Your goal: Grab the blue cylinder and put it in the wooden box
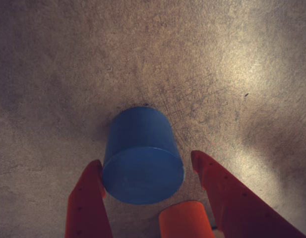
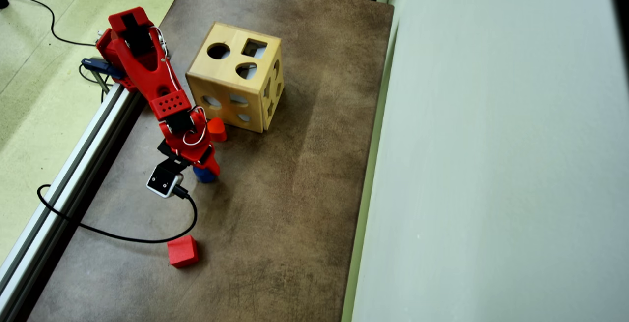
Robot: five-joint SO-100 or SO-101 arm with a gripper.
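Your gripper (image 1: 148,166) is spread, with the blue cylinder (image 1: 142,158) standing upright on the table (image 1: 217,74) between its fingers, nearer the left one in the wrist view; close squarely

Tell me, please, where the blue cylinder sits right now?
In the overhead view the blue cylinder stands on the table under the gripper, below the wooden box; the wrist view shows it between the open fingers.

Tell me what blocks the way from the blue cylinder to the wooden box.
The orange-red block stands on the table between the blue cylinder and the wooden box, close to the box's near corner. The gripper already straddles the cylinder.
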